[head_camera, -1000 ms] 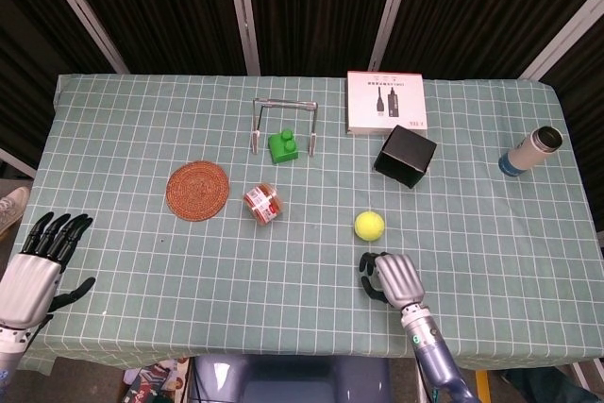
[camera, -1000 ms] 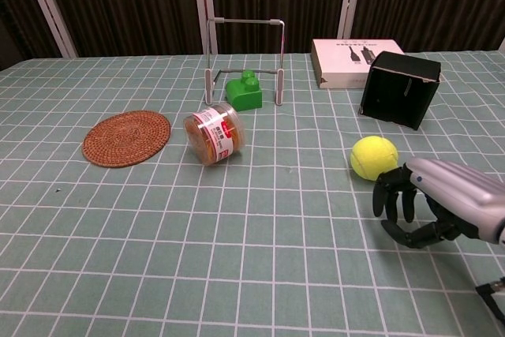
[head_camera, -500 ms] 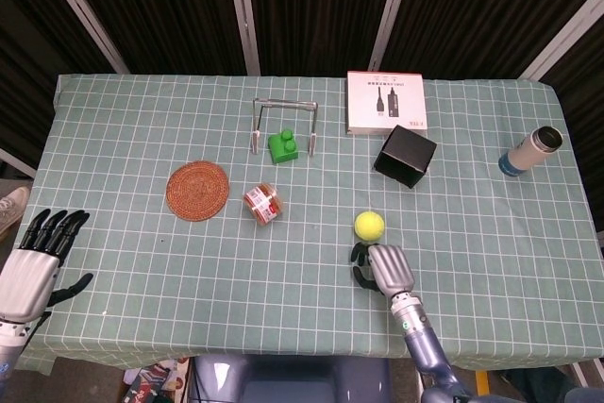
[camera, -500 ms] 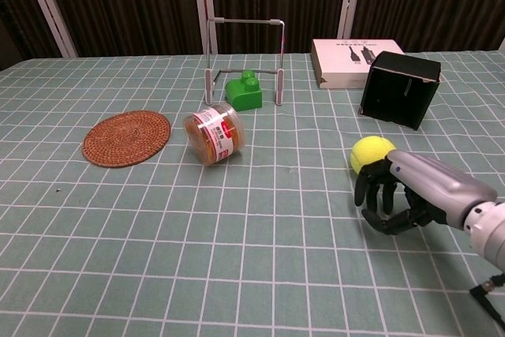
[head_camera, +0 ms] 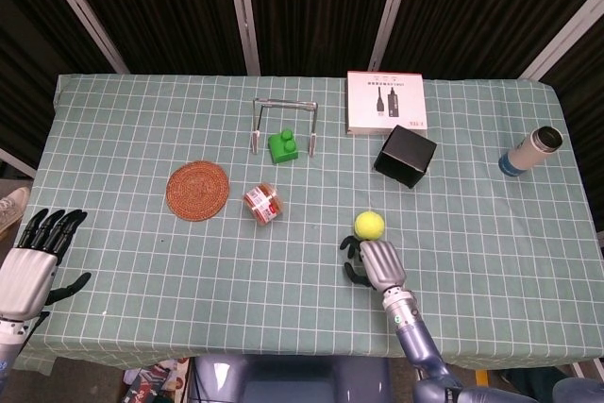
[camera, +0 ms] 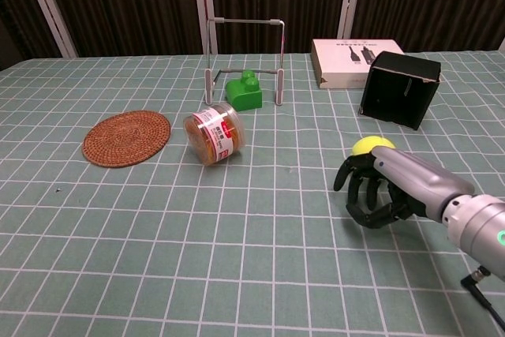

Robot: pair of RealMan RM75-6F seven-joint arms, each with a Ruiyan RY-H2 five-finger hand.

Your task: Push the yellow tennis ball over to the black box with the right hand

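Right hand (head_camera: pixel 370 263) by the table's near edge, fingers curled, empty, touching the ball (head_camera: pixel 368 225); box (head_camera: pixel 405 157) beyond.

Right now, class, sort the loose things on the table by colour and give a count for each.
Green: 1, toy block
Yellow: 1, tennis ball
Black: 1, box
White: 1, flat carton
Brown: 1, woven coaster
Orange: 1, snack jar
Silver: 2, wire stand, flask
Total: 8
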